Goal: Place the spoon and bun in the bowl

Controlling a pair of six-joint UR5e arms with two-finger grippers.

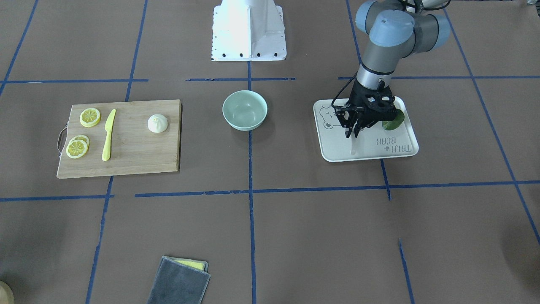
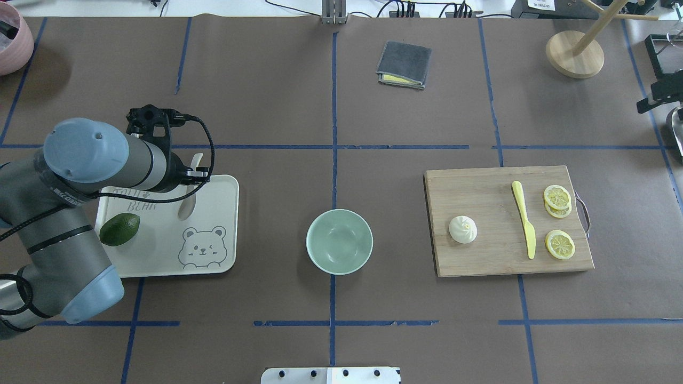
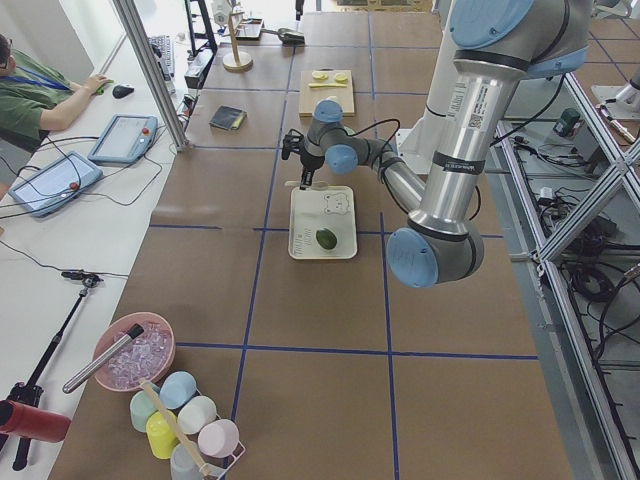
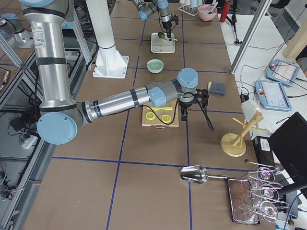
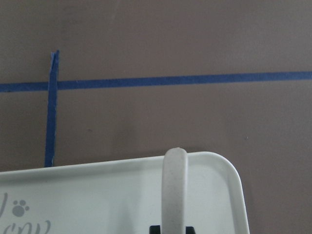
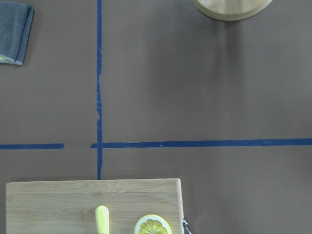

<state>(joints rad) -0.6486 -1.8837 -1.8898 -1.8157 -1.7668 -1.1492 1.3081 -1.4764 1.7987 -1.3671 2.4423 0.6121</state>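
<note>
**Front-facing view.**
- One left gripper (image 1: 352, 134), pointing down over one white bear-print tray (image 1: 333, 147).
- One spoon (image 1: 352, 147); only its off-white handle shows below the fingers, and the scoop is hidden.
- One avocado (image 1: 395, 122) on the tray, partly covered by the gripper.
- One mint bowl (image 1: 244, 110) on the table, well apart from the tray, nothing in it.
- One cutting board (image 1: 135, 156), bearing one bun (image 1: 157, 123), one yellow knife (image 1: 108, 135) and three lemon slices (image 1: 77, 148), two of them overlapping.
- One grey cloth (image 1: 179, 283), cut off by the lower edge.

**Overhead view.** The wrist covers the spoon's middle. The handle tip juts past the tray's far rim. The oval below it may be scoop or shadow; I cannot tell which.

**Exterior left.** The tray and avocado are small, and the spoon is barely legible.

**Exterior right.** One right gripper (image 4: 184, 115) hangs beyond the board. Its jaws are apart.

**Left wrist view.** Two dark fingertips (image 5: 155, 229), cut off at the lower edge, press against either side of the spoon handle, clamping it over the tray corner.

**Right wrist view.** No fingers are in frame. The board edge, the knife tip, one lemon slice, a cloth corner and one wooden stand (image 6: 231, 7) all appear cropped.
</note>
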